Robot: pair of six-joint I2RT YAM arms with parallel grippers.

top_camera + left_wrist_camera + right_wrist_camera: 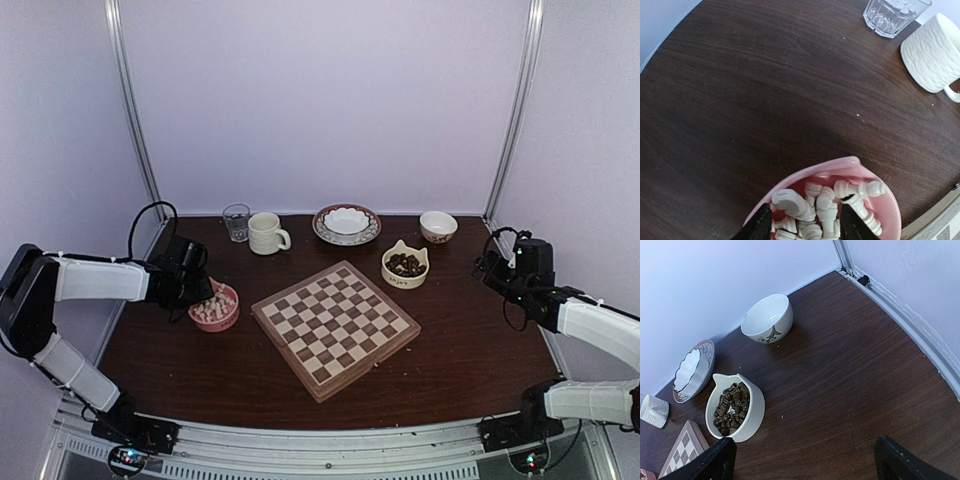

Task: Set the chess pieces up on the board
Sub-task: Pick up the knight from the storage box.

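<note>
The board (335, 325), a tan and brown checkered square, lies mid-table with no pieces on it. Left of it a pink bowl (228, 322) holds the pale cream chess pieces (212, 308). My left gripper (200, 290) reaches down into that bowl. In the left wrist view the left gripper (805, 210) stands partly open, its black fingers on either side of several chess pieces (790, 202) inside the pink bowl (840, 162). My right gripper (495, 268) hovers at the right edge; the right gripper (805, 460) is wide open over bare table.
A cream cat-eared bowl (392, 277) of dark brown chessmen (732, 402) sits right of the board. Along the back stand a glass (236, 222), a white mug (266, 233), a scalloped dish on a plate (346, 224) and a small white bowl (438, 226).
</note>
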